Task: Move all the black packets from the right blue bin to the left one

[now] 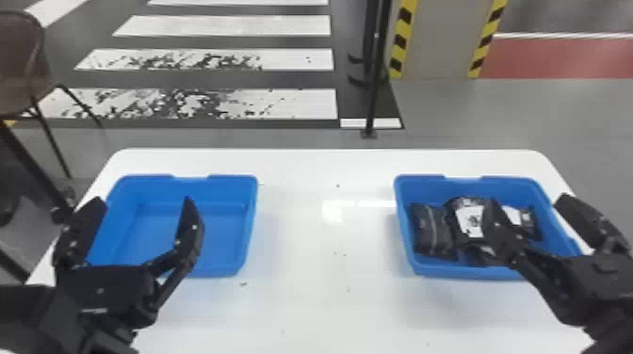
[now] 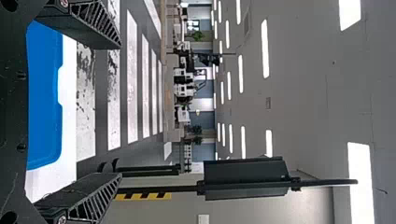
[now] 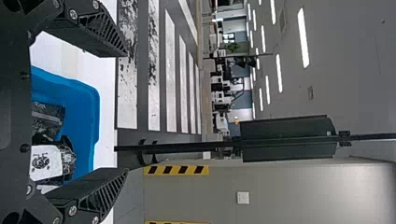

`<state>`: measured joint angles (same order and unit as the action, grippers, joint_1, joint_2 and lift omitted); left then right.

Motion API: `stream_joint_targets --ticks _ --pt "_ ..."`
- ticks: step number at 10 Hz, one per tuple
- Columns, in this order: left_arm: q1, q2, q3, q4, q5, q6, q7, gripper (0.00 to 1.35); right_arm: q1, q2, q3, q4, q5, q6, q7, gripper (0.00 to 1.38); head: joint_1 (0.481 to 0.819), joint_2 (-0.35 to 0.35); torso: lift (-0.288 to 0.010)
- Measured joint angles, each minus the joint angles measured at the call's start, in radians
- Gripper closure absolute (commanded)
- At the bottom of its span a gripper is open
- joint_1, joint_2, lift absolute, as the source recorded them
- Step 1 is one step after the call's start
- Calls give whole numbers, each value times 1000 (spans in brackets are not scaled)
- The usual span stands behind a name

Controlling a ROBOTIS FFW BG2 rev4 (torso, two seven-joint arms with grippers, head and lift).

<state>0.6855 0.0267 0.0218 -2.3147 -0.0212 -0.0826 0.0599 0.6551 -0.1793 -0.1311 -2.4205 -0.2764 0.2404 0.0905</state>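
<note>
The white table (image 1: 329, 306) carries the left bin (image 1: 226, 189) on its left side and the right bin (image 1: 504, 186) on its right. The left gripper (image 1: 143, 200) is spread at the table's left; the right gripper (image 1: 527, 200), also spread, is at its right, where black packets (image 1: 431, 230) lie binned.

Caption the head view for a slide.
Both pincers open above two blue bins on a white table; black packets lie in the right bin, left bin empty.

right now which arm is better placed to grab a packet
Right, most likely: the right gripper is open at the right bin, where the packets lie, while the left gripper is over by the left bin.
</note>
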Motion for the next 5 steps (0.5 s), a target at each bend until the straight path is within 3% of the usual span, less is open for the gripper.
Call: stream_joint_targets --ticks 2,5 --pt "-1 8 -21 11 59 -11 -2 67 -1 0 0 9 -1 -21 14 148 695 -4 -140" --pt "-5 7 -21 23 16 -85 -9 78 -2 1 -1 18 -2 -36 17 154 695 -11 -140"
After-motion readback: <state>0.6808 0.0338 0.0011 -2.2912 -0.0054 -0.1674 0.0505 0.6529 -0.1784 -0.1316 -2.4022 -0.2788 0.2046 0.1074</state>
